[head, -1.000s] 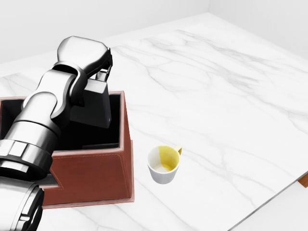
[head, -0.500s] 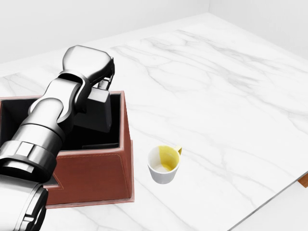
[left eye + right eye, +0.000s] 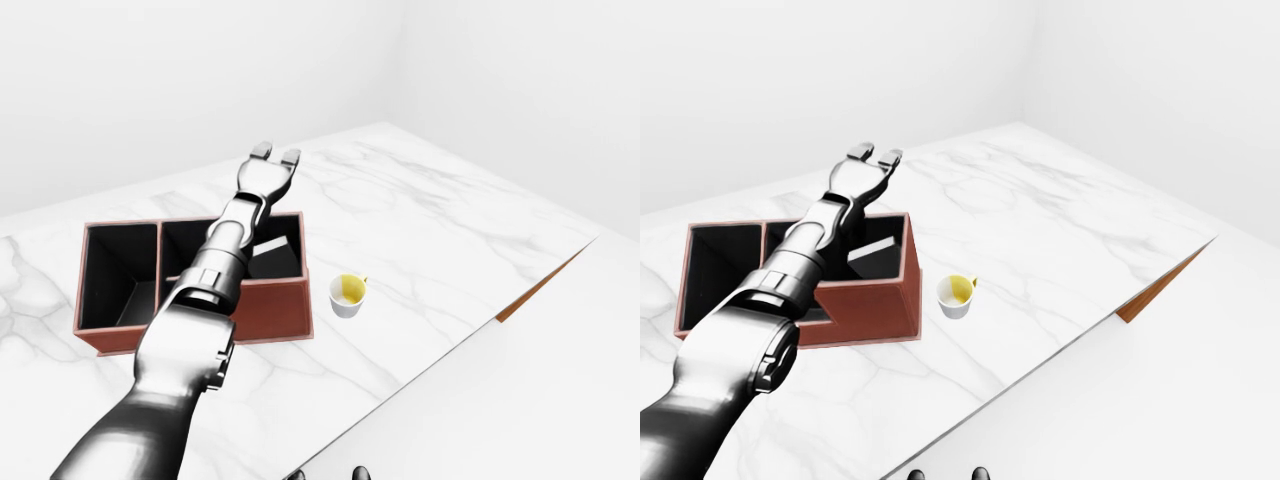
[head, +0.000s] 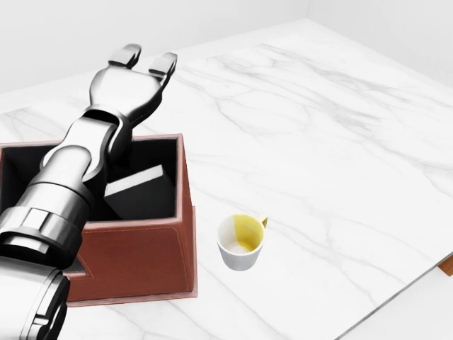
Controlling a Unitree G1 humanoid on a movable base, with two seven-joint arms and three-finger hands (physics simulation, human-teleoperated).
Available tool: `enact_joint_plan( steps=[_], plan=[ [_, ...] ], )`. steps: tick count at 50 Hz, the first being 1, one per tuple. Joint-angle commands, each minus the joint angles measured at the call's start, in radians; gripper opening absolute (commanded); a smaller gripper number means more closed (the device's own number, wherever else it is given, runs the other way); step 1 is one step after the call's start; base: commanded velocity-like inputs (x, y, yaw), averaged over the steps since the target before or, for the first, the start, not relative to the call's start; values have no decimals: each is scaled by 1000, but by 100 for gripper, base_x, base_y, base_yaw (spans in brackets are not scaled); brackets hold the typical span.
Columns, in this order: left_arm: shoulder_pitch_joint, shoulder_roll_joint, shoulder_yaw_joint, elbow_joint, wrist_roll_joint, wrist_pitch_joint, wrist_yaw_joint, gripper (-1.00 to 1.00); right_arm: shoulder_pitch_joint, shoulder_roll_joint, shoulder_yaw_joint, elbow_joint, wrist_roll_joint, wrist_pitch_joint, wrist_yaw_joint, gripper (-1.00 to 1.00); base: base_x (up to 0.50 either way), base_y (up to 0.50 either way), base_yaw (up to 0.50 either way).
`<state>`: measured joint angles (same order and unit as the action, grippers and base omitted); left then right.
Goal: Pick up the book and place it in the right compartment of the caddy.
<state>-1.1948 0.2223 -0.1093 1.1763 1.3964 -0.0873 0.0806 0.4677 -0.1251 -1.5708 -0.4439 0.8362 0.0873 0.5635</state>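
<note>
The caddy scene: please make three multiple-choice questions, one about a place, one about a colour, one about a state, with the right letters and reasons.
1. Where is the book?
A. on the marble table
B. in the caddy's right compartment
C. in the cup

2. What colour is the inside of the cup?
A. yellow
B. blue
C. red

3. How is the left hand?
A. shut on the book
B. shut on the cup
C. open, holding nothing

Answers:
1. B: the book leans inside the right compartment of the caddy.
2. A: the cup is white outside, yellow inside.
3. C: the left hand has its fingers spread above the caddy, away from the book.
</note>
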Motion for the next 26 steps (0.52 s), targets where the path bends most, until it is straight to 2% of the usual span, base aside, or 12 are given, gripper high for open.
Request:
enact_joint_plan(
  steps=[1,11,21,26],
  plan=[
    [-5,7,7,-12,-14,0,5,100,2,0,0,-3,2,0,0,100,0,0,0],
    [-11,28,24,-94,-32,0,-5,100,0,2,0,-4,-3,0,2,100,0,0,0],
    [-3,48,52,-261,-63,0,-83,100,-3,4,0,-1,-12,0,5,100,0,0,0],
    [-3,52,58,-309,-62,0,-71,100,-3,4,0,0,-14,0,6,100,0,0,0]
  ],
)
